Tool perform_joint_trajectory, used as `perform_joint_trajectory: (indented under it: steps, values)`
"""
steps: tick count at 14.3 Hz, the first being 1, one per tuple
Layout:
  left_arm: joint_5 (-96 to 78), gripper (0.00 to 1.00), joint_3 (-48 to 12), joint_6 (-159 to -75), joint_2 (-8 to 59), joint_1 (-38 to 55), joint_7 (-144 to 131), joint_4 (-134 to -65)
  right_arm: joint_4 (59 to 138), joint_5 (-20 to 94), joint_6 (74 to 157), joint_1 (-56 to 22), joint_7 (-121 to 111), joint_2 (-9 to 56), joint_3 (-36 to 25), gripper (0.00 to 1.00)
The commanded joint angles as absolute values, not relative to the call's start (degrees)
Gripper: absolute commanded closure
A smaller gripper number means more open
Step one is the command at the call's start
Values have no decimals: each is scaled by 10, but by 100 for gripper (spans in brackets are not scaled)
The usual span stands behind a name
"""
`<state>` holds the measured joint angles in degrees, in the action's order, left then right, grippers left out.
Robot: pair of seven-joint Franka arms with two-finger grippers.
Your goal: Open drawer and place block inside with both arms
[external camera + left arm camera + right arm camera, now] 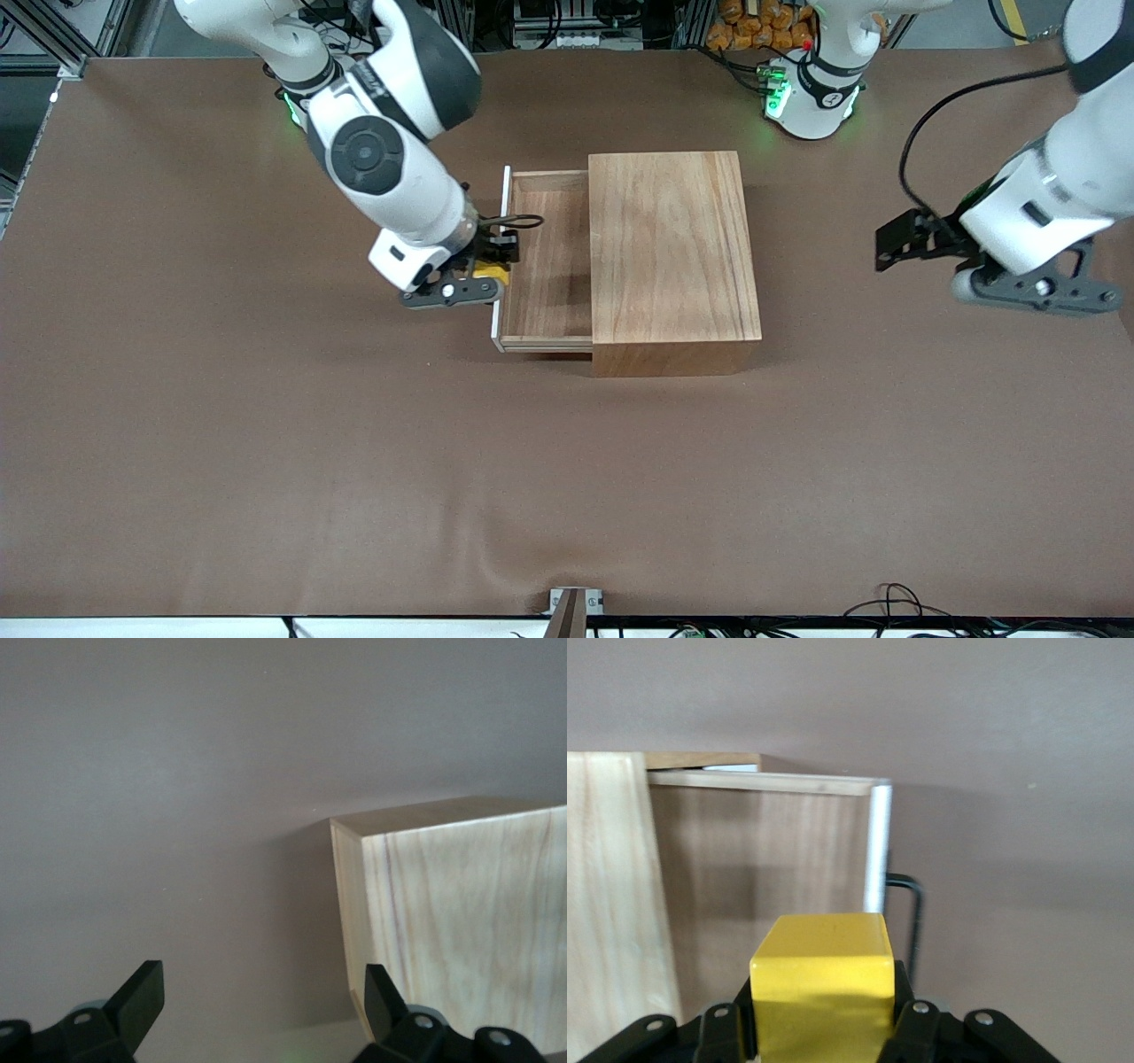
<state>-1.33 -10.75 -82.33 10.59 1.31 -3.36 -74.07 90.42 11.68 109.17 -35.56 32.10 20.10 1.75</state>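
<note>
The drawer (542, 266) stands pulled out of the box (673, 257) at frame centre, its tray bare, so the opening step appears done. The right gripper (483, 266) hangs over the drawer's white front panel, just left of centre in the front view, fingers closed on the block (490, 270). In the right wrist view the block (822, 979) sits square between the pads, lower centre, with the tray and wire handle (908, 904) above it in frame. That alignment suggests a carry into the tray; the block is not yet over the tray floor. The left gripper (1010, 266) is moving at the right edge of the front view, clear of the box, fingers spread wide and holding nothing, as the left wrist view confirms (261, 1001). Placement remains outstanding.
</note>
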Motion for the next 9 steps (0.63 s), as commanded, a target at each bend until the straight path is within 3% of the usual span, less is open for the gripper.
perform_joint_trajectory:
  steps: [1,4,7,8,9]
  values:
    - [-18,0,-116,-804,41,-16,9,-795,929,93,1159,-411,394,229,10,96]
    - [-14,0,-100,-761,19,-1,-1,-795,1002,89,1260,-431,399,227,11,95]
    - [-13,0,-85,-749,-26,4,-4,-821,1011,89,1275,-443,431,232,11,88]
    - [-13,0,-80,-747,-38,5,-4,-828,1012,89,1274,-445,433,236,11,74]
    - [-13,0,-79,-746,-55,6,-4,-843,1012,89,1274,-445,434,237,11,36]
